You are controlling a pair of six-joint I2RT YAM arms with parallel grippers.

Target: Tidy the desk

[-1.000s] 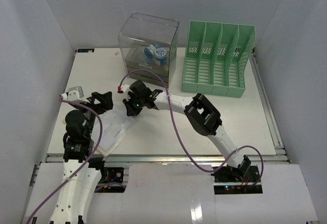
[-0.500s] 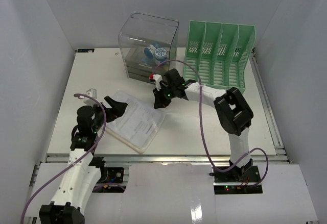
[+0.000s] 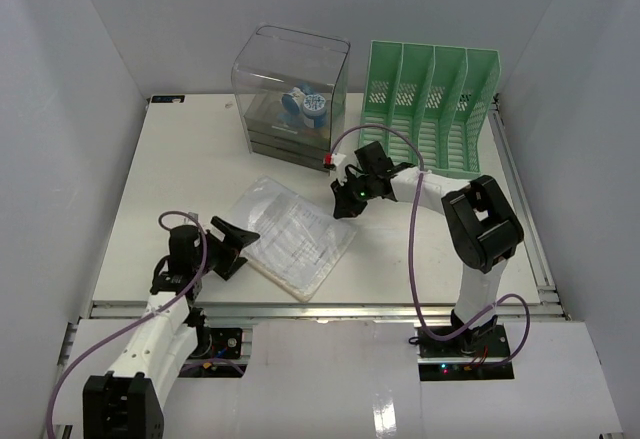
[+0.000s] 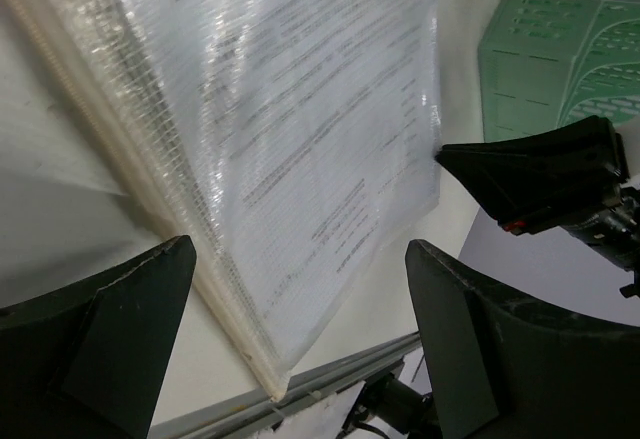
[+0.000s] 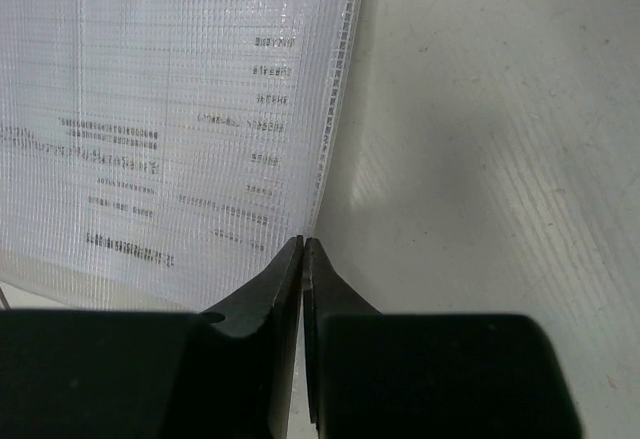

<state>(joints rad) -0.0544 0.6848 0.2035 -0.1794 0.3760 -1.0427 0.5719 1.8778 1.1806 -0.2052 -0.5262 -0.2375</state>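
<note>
The right gripper [image 5: 303, 243] is fully closed, its tips pinching the far right edge of the folder [image 3: 297, 242]; the left gripper [image 4: 300, 249] is wide open at the folder's near left edge and holds nothing; the folder lies on the white bench [image 3: 170, 159], which spreads out on all sides of it; a green rack [image 3: 425, 109] stands behind the folder.

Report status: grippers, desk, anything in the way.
Status: left gripper open at left edge of document pouch; right gripper shut on its far-right edge. Pouch lies on desk. Behind: file rack, drawer box, apart from it.
</note>
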